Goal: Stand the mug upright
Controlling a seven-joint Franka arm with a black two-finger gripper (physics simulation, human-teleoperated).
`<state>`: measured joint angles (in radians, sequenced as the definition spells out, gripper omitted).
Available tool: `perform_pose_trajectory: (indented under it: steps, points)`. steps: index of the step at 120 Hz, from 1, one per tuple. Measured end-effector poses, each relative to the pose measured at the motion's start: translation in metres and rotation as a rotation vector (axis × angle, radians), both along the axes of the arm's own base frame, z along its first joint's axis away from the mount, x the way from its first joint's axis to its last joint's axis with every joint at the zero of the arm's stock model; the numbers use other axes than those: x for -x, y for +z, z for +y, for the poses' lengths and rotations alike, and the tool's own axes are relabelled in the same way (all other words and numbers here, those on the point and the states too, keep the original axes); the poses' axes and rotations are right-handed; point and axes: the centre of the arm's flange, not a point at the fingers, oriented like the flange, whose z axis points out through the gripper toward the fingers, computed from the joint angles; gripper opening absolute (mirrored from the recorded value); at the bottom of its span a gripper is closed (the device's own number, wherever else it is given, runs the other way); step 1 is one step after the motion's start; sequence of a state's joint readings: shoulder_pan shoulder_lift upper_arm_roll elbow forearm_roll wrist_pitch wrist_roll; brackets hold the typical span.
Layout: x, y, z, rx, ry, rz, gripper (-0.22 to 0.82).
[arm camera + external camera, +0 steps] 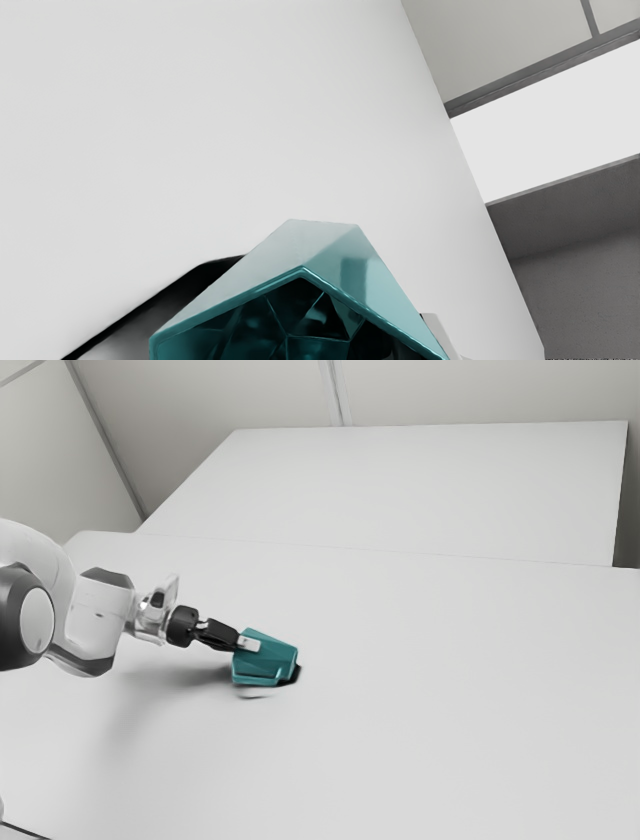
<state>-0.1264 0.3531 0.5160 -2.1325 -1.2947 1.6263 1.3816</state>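
The teal faceted mug (pixel 264 662) lies tipped over in the exterior view, its wide open end toward the black gripper (pixel 248 644) and its narrower end toward the view's right. The gripper's front end overlaps the mug's upper side near the rim. In the wrist view the mug (pixel 320 245) is close in front of my hand, and I look into its dark inside. A light grey part of the gripper (pixel 440 332) lies along the outside of its wall. How the gripper holds or touches the mug on the other side is hidden.
A wide white table (pixel 430 690) extends around the mug, with a dark shadow beside the mug's narrow end. Behind it is another white surface (pixel 420 490), then pale walls. The wrist view has the table's edge slanting down past the mug.
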Motion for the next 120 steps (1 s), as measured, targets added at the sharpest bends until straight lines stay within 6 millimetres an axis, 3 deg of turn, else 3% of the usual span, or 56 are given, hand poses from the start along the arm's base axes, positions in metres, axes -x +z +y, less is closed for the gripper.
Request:
perform_pose_trajectory:
  steps: [32,53,69,92,120]
  points:
    - [-0.007,0.034,-0.020,0.024,-0.026,-0.059,-0.16]
    - [-0.008,0.084,-0.033,-0.005,-0.050,-0.124,-0.17]
    - [-0.007,0.115,-0.044,-0.122,-0.094,-0.131,-0.17]
    - [-0.008,0.121,-0.056,-0.343,-0.146,-0.068,-0.16]
    - [-0.017,0.153,-0.078,-0.670,-0.217,-0.076,-0.16]
